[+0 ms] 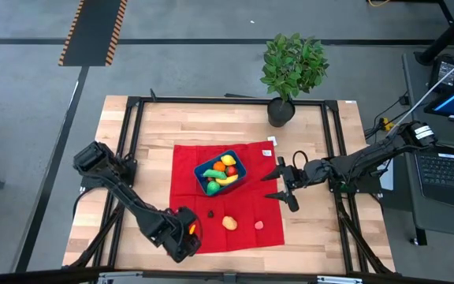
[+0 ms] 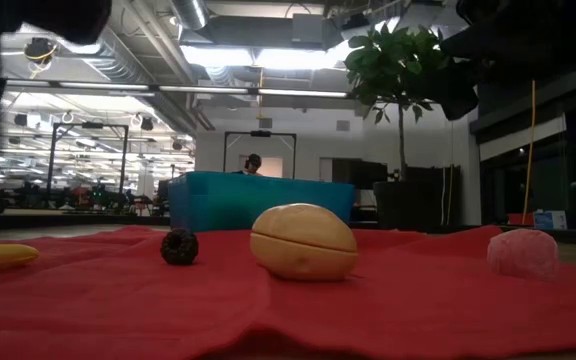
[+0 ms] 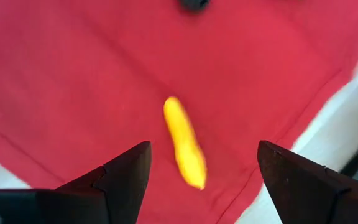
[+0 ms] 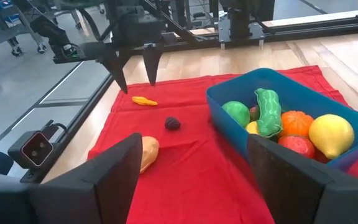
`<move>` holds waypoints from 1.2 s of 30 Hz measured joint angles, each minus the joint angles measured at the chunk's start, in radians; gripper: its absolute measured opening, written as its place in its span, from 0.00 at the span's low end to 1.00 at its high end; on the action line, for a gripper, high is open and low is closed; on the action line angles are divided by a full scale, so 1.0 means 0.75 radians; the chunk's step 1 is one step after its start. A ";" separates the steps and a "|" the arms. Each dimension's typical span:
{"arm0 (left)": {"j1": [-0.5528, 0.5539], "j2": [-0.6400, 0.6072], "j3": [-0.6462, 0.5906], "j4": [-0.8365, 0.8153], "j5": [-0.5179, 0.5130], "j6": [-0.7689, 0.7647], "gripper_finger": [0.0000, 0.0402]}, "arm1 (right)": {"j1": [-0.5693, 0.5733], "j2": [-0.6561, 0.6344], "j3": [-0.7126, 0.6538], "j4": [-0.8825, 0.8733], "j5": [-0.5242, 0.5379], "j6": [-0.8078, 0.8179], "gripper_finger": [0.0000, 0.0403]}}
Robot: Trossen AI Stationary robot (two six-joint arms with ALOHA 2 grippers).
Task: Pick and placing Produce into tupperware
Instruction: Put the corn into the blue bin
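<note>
The blue tupperware [image 1: 220, 174] stands on a red cloth [image 1: 247, 158], with several toy fruits and vegetables in it [image 4: 278, 118]. On the cloth's near part lie a yellow long piece [image 3: 185, 149], a dark berry [image 4: 172, 123], a tan potato-like piece [image 2: 303, 242] and a pink piece [image 2: 523, 253]. My left gripper [image 1: 189, 229] hangs open above the yellow piece, fingers pointing down [image 4: 135, 78], one on either side of it and clear of it [image 3: 204, 144]. My right gripper [image 1: 278, 183] waits open to the right of the tupperware [image 4: 194, 140].
A potted plant [image 1: 292, 67] stands at the table's far edge. Black frame rails [image 1: 132, 142] run along the table's left and right sides. Bare wood [image 1: 148, 181] lies left of the cloth.
</note>
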 joint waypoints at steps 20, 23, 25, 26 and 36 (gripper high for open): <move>0.032 0.075 -0.001 0.021 0.181 -0.014 0.68 | -0.001 0.001 -0.001 -0.018 0.000 -0.002 0.72; 0.038 0.075 -0.001 0.044 0.181 -0.014 0.65 | -0.001 0.001 -0.001 -0.018 0.000 -0.002 0.72; 0.044 0.075 -0.001 0.061 0.181 -0.013 0.63 | -0.001 0.001 -0.001 -0.019 0.000 -0.003 0.72; 0.046 0.075 -0.001 0.066 0.181 -0.012 0.62 | -0.001 0.001 -0.001 -0.019 0.000 -0.003 0.72; 0.047 0.075 -0.001 0.067 0.181 -0.013 0.57 | -0.001 0.001 -0.001 -0.020 0.000 -0.004 0.72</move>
